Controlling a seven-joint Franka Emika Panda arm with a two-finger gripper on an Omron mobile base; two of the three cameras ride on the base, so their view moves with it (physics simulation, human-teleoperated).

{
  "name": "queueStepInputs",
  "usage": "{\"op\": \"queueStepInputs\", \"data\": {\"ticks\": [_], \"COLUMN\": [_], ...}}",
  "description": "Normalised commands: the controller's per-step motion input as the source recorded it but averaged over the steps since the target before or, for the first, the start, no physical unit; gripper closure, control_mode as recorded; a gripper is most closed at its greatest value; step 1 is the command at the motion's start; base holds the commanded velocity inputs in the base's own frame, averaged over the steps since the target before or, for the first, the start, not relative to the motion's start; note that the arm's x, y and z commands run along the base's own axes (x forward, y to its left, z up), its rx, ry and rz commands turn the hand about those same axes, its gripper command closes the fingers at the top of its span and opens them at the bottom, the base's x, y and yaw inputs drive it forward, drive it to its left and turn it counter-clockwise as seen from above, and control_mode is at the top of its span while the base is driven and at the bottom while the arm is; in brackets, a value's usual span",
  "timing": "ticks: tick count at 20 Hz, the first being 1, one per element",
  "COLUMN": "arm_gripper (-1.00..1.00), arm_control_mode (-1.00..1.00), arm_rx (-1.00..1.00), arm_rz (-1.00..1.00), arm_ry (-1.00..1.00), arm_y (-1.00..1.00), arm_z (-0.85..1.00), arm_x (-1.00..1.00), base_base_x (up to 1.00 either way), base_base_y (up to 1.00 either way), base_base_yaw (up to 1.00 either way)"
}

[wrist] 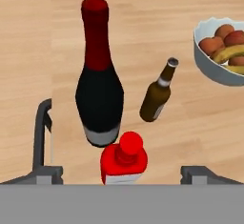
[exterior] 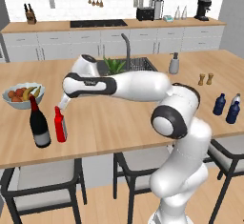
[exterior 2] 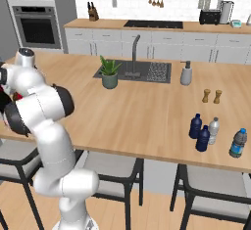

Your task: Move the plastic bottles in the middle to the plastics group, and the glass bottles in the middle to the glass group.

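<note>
My red bottle (exterior: 59,124) stands upright just beside the wine bottle (exterior: 39,124), near the counter's (exterior: 124,123) front edge, with bare wood to its right. Two dark blue bottles (exterior 2: 199,132), one pale grey bottle (exterior 2: 213,130) and a blue-labelled water bottle stand far right. My claw (exterior: 61,103) hangs above the red cap — fingers spread wide, gripping nothing.

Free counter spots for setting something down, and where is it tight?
Open: the wide stretch between the red bottle and the blue bottles, in front of the sink. Tight: around the wine bottle, brown bottle and fruit bowl, and the right-hand bottle cluster.
</note>
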Motion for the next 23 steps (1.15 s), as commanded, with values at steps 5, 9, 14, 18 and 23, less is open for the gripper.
{"op": "queueStepInputs", "data": {"ticks": [5,9,14,18,23], "arm_gripper": [-1.00,-1.00,-1.00,-1.00,-1.00], "arm_control_mode": [-1.00,-1.00,-1.00,-1.00,-1.00], "arm_rx": [0.13,0.16,0.12,0.06,0.01], "arm_rz": [-0.18,-0.18,-0.17,-0.16,-0.27], "arm_ry": [-0.11,-0.10,-0.04,0.00,0.00], "arm_y": [-1.00,-1.00,-1.00,-1.00,-1.00], "arm_z": [0.31,0.32,0.25,0.43,0.48], "arm_x": [-0.75,-0.81,-0.89,-0.70,-0.84], "base_base_x": [0.00,0.00,0.00,0.00,0.00], "base_base_y": [0.00,0.00,0.00,0.00,0.00], "base_base_yaw": [0.00,0.00,0.00,0.00,0.00]}}
